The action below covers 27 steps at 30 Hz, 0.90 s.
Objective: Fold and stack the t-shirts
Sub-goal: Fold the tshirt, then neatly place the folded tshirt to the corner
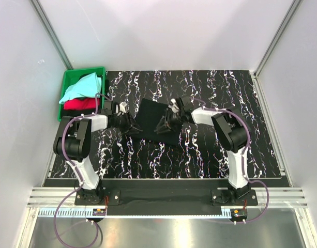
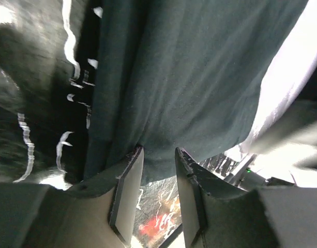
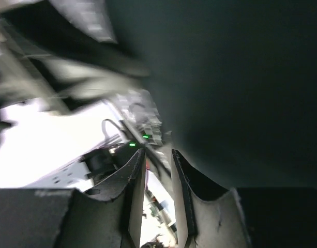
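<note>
Two arms work the large plain black cloth t-shirt, which sits mid-desk, lying flat beneath them. Your left end effector holds nothing between narrowly open fingers. The right end effector is narrow too, but blur means you cannot tell whether it grips cloth. The fold looks to be laid flat already; next, move the arms away from the cloth. A pale aqua t-shirt and a red t-shirt wait in the green plastic crate. White walls ring the black white-streaked desk.
</note>
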Tool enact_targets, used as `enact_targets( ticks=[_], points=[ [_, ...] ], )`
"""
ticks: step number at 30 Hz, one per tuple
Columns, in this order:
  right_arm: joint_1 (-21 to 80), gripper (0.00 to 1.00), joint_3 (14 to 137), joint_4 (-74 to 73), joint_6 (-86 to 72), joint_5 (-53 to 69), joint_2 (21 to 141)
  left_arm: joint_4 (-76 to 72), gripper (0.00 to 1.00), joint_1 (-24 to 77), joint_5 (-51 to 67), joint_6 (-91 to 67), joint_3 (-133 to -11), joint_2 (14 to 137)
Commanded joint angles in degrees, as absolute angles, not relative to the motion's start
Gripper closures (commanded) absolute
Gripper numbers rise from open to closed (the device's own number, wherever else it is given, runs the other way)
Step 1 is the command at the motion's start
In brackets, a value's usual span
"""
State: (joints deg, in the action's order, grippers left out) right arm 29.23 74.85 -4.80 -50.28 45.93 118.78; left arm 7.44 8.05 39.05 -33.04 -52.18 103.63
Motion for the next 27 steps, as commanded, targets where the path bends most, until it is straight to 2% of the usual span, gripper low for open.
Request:
enact_targets(
  ticks=[1,5,8,9,10,14,17,18,27],
  points=[
    [26.4,0.67,69.7,-4.1,-49.8,44.6,119.1,8.5,0.61,6.8,33.2,-28.9,-52.6,105.2],
    [20.9,0.67,58.9,-4.2,-46.8,44.5,113.3,13.0,0.61,6.8,31.7,-25.9,-51.0,99.9],
    [17.9,0.66,53.0,-5.0,-44.8,45.1,105.1,17.4,0.55,6.8,31.6,-24.3,-50.3,92.5],
    [15.9,0.64,52.0,-5.4,-44.4,45.3,102.9,18.4,0.51,6.8,31.6,-24.2,-50.1,87.8],
    [14.9,0.61,51.2,-6.2,-43.9,45.4,98.9,19.3,0.49,6.9,31.7,-24.0,-50.1,85.5],
    [11.1,0.39,50.7,-10.7,-40.4,43.9,94.7,25.6,0.43,6.9,31.5,-23.6,-51.0,76.4],
    [10.4,0.31,55.3,-13.5,-36.6,41.8,97.9,28.0,0.42,6.9,31.9,-23.9,-50.5,71.2],
    [10.4,0.21,56.9,-13.9,-35.7,40.4,99.0,28.2,0.42,6.9,32.8,-24.8,-49.3,70.1],
    [10.2,0.23,75.5,-14.7,-33.3,32.9,114.5,30.9,0.42,6.9,35.2,-26.7,-41.3,57.8]
  ],
)
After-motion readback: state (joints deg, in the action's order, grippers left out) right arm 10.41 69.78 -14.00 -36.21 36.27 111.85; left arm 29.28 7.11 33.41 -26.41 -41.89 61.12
